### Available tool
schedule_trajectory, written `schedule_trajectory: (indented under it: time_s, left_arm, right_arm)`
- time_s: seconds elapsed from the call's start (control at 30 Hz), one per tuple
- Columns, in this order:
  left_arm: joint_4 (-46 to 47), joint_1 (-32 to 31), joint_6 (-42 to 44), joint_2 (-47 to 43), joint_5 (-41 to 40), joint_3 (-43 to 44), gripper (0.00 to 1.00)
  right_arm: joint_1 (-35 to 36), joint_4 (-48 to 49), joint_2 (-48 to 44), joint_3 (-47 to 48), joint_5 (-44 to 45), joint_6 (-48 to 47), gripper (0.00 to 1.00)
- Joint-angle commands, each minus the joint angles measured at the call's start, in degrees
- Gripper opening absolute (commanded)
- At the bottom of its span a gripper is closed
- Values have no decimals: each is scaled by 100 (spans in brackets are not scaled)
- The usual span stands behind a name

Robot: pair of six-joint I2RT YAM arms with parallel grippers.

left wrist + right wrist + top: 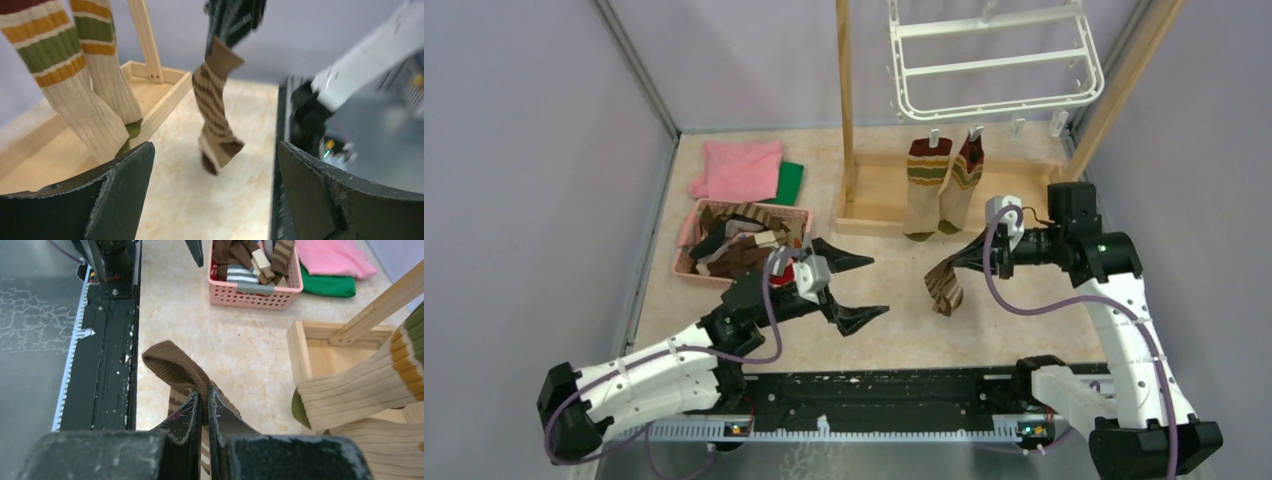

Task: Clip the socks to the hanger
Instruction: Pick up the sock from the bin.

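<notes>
The white hanger hangs at the back. Two red/green/tan banded socks are clipped side by side to its front edge, and both wrist views show them. My right gripper is shut on the cuff of a brown-and-cream striped sock, which dangles above the table right of centre. The left gripper stands wide open and empty, left of that sock and pointing at it.
A pink basket at the left holds several more socks. Behind it lie a pink cloth and a green cloth. A wooden post frame with a tray-like base stands under the hanger.
</notes>
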Motion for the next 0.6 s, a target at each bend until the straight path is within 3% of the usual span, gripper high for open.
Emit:
schedule_trajectory:
  time_s: [0.0,0.17,0.47,0.57]
  left_arm:
    - [719,-13,2923,370,887,-343,99]
    - [1435,-16,3338,1235,939,21,99]
    - [2637,-99,2304,2825,1286,794,93]
    - [2793,-161,2310,3106,1299,914,85]
  right_arm:
    - [-13,-655,110,24,137,-732,0]
    - [-11,-599,165,-188,224,-799,0]
    - [-12,-382,289,-394,148,-756,0]
    - [-13,-377,300,-396,139,-751,0]
